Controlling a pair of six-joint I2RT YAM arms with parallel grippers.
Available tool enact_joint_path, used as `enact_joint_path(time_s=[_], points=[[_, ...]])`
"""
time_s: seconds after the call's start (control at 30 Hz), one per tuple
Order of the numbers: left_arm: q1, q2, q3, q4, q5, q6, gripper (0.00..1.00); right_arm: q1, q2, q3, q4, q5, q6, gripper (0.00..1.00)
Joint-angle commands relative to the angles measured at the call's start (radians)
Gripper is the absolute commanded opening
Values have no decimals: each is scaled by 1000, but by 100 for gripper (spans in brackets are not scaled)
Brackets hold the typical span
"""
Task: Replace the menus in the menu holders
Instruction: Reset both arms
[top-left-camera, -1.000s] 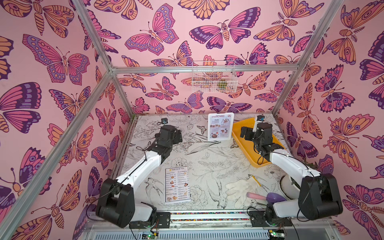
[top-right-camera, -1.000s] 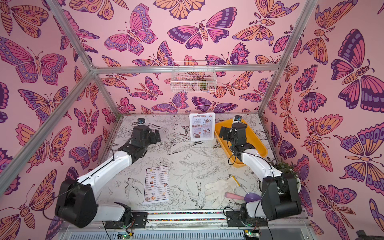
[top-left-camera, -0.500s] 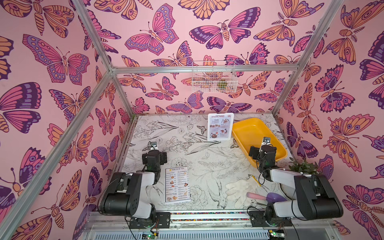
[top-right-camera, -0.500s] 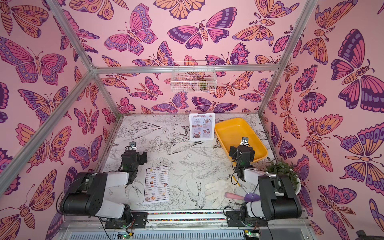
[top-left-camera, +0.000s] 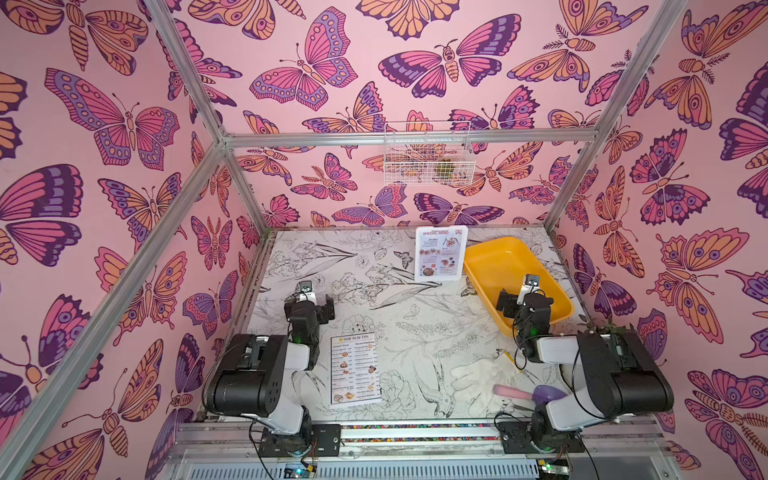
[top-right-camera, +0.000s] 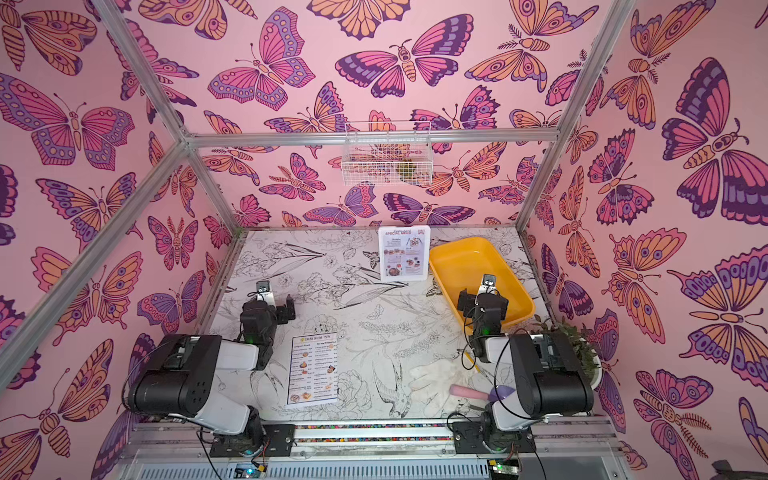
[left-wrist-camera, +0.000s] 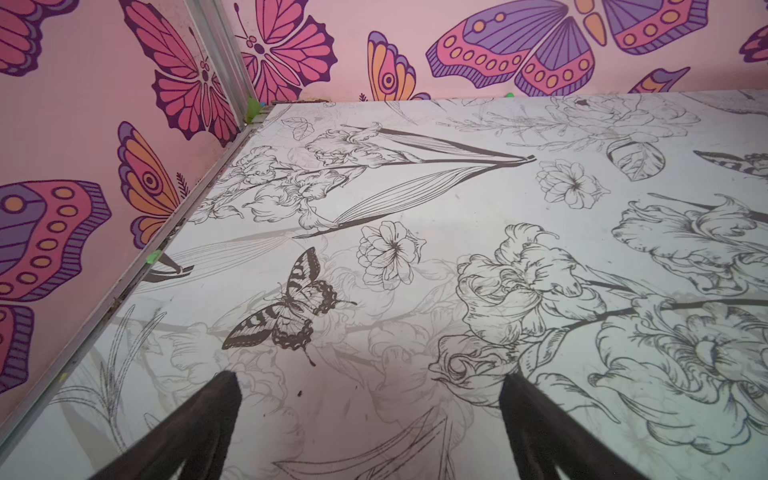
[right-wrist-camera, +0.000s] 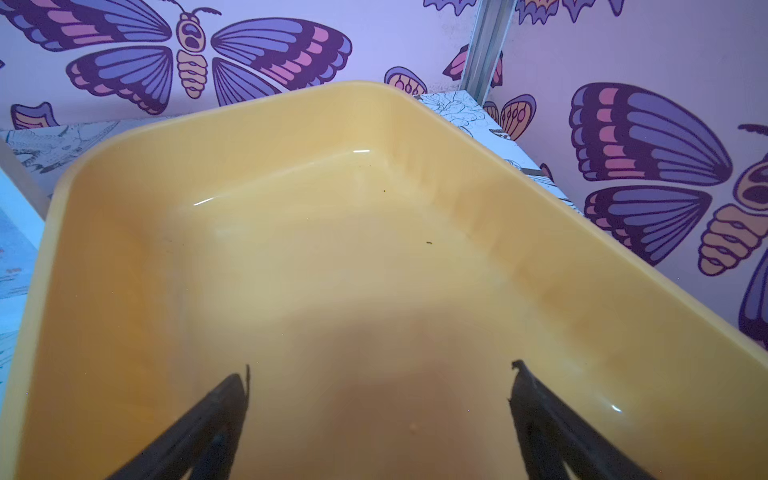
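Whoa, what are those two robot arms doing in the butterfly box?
They're meant to swap menus, but neither is holding anything right now. The left pincer is open above the flower-print table. The right pincer is open over the empty yellow plastic tray. The white DIM SUM INN paper menu lies flat on the table's near side. At the back, the upright clear plastic stand shows the pale SPECIAL MENU sheet.

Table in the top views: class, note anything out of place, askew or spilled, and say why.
The DIM SUM INN menu lies flat on the table, outside the menu holder, which stands upright holding the SPECIAL MENU sheet. The yellow tray sits skewed to the table's edges. Nothing looks spilled.
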Motion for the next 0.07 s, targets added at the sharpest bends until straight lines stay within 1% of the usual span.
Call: enact_joint_path(time_s=[0.0, 0.03], points=[[11, -3, 11, 20, 44, 10, 100, -8, -11, 26, -13, -10, -4, 99], [11, 1, 10, 29, 53, 18, 99, -8, -12, 26, -16, -10, -6, 99]])
